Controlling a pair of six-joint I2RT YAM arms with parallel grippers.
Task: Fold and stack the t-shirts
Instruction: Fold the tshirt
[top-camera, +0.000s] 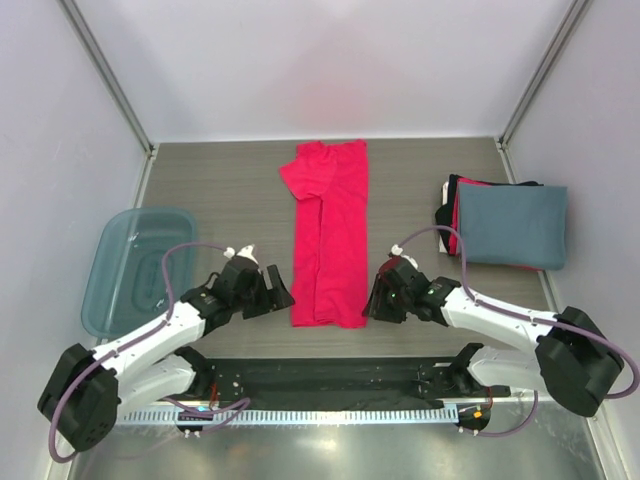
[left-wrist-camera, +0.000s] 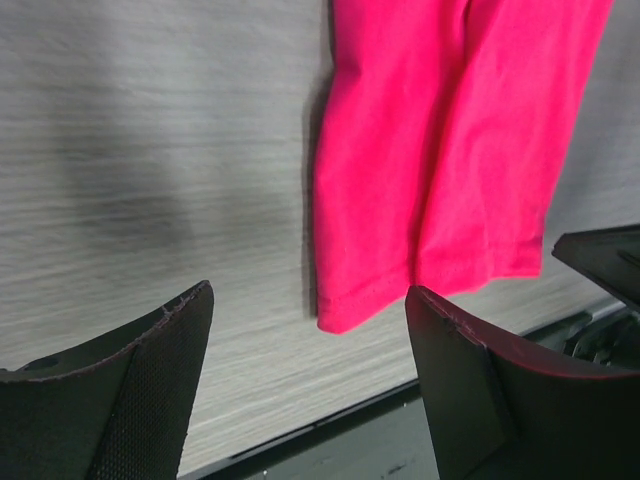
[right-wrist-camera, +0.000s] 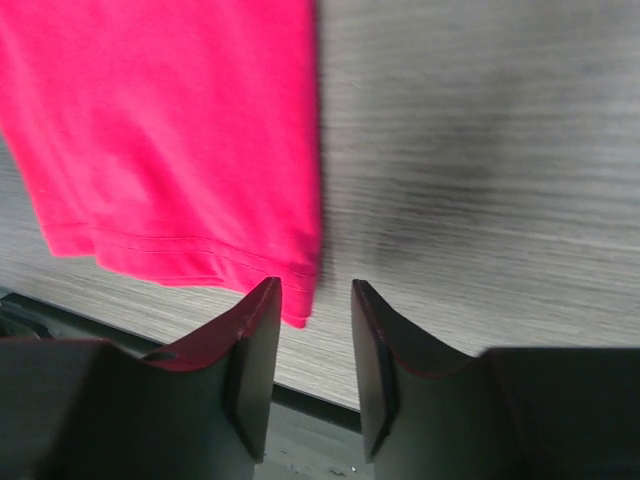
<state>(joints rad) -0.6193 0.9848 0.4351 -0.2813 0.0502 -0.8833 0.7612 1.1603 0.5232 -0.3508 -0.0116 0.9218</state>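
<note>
The table (top-camera: 220, 190) has a grey-brown top with a fine wood grain that runs from left to right. Plain pale walls close it on three sides: the back wall (top-camera: 330, 60), the left wall (top-camera: 50, 120) and the right wall (top-camera: 600, 100). A metal post rises at the far left corner (top-camera: 105, 72) and another at the far right corner (top-camera: 540, 72). A translucent blue bin (top-camera: 150, 210) sits near the left edge. Along the near edge lies a black strip (top-camera: 330, 380), and in front of it a metal surface (top-camera: 330, 450). The light is soft and even.

Pink-red tee (top-camera: 328, 240) folded into long strip, flat mid-table. Blue-grey tee (top-camera: 512, 226) folded atop red (top-camera: 461, 212) and black (top-camera: 447, 198) ones, far right.
</note>
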